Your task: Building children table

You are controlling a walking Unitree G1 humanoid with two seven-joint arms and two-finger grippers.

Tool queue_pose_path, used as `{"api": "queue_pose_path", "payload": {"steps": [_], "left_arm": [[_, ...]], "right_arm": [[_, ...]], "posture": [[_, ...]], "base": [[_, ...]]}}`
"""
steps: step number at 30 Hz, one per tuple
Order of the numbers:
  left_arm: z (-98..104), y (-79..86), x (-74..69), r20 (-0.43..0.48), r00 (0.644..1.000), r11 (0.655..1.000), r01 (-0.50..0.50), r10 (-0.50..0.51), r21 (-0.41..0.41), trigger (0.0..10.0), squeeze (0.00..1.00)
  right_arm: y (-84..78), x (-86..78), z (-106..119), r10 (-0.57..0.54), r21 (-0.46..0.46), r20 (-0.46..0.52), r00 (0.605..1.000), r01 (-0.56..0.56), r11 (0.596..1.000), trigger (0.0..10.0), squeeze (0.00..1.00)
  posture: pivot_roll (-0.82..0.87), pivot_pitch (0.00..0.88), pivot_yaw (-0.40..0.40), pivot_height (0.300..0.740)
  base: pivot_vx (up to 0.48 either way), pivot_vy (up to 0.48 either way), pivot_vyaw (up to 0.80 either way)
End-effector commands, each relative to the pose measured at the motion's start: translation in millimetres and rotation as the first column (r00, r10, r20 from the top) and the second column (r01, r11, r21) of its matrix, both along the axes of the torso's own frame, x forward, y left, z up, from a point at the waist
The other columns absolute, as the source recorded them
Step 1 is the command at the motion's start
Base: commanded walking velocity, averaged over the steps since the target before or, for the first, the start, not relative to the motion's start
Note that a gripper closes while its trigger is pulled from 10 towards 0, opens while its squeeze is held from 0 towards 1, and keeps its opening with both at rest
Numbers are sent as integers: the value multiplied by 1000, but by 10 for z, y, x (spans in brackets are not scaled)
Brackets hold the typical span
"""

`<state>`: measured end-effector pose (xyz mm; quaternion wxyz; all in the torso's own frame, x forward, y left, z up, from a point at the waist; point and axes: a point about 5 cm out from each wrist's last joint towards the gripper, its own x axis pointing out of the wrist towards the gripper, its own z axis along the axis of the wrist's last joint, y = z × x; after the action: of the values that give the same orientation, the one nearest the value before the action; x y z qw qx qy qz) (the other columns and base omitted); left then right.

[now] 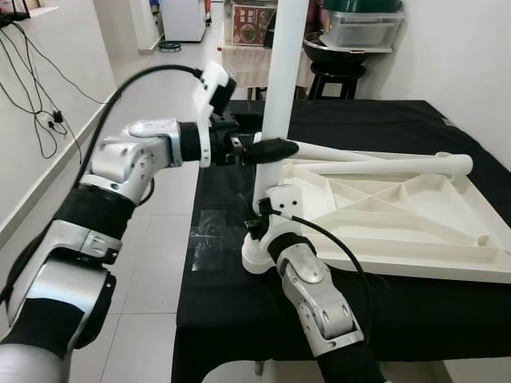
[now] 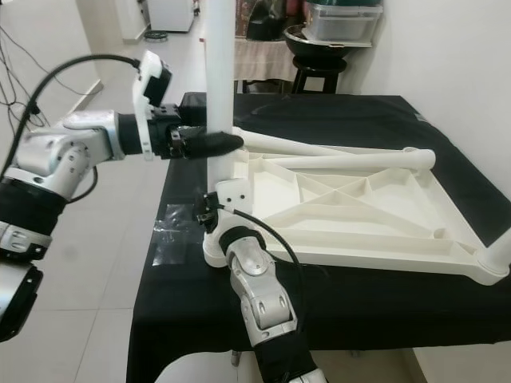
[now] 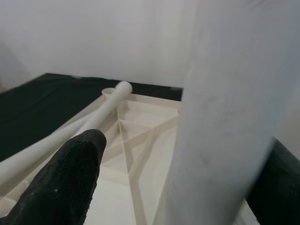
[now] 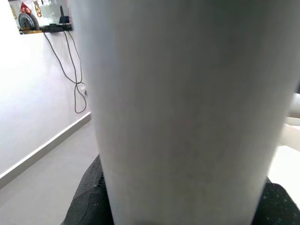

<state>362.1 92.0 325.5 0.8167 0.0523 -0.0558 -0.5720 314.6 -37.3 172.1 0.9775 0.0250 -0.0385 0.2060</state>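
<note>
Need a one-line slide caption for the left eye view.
The right end effector grips, and the left is open around, an upright white plastic table leg at the upturned white tabletop's corner.

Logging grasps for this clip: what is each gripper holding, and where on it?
Only the right gripper holds the upright white table leg. The left gripper is open around it partway up; the right gripper grips it lower, just above its socket in the upturned tabletop.

Matt white plastic tabletop [image 1: 415, 215]; black cloth [image 1: 231, 295].
</note>
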Motion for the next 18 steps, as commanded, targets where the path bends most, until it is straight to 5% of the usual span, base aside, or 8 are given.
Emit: {"api": "queue_pose_path", "payload": {"steps": [1, 3, 4, 5, 6, 18], "left_arm": [[10, -12, 11, 9, 1000, 1000, 0, 0, 15, 10000, 0], [8, -24, 20, 4, 1000, 1000, 10, -10, 19, 10000, 0], [3, -30, 21, -4, 1000, 999, 24, -24, 22, 8392, 0], [-9, -31, 20, -10, 999, 999, 42, -42, 32, 549, 0], [-24, -29, 10, -7, 998, 997, 60, -60, 48, 0, 0], [31, -4, -72, 100, 991, 990, 77, -89, 118, 0, 0]], "right_arm": [[349, -170, -227, 124, 71, -145, 982, -114, 991, 10000, 0], [366, -180, -224, 131, 69, -144, 981, -122, 990, 10000, 0], [378, -186, -220, 137, 67, -142, 980, -128, 989, 10000, 0], [384, -188, -216, 140, 66, -142, 980, -132, 989, 10000, 0], [387, -188, -213, 143, 64, -141, 980, -135, 989, 10000, 0], [367, -164, -190, 161, 47, -136, 978, -156, 987, 10000, 0]], "posture": [[11, 86, -14, 740], [9, 87, -15, 740], [9, 86, -16, 740], [9, 86, -16, 740], [8, 85, -16, 740], [8, 83, -20, 740]], "base": [[0, 0, 0], [0, 0, 0], [0, 0, 0], [0, 0, 0], [0, 0, 0], [0, 0, 0]]}}
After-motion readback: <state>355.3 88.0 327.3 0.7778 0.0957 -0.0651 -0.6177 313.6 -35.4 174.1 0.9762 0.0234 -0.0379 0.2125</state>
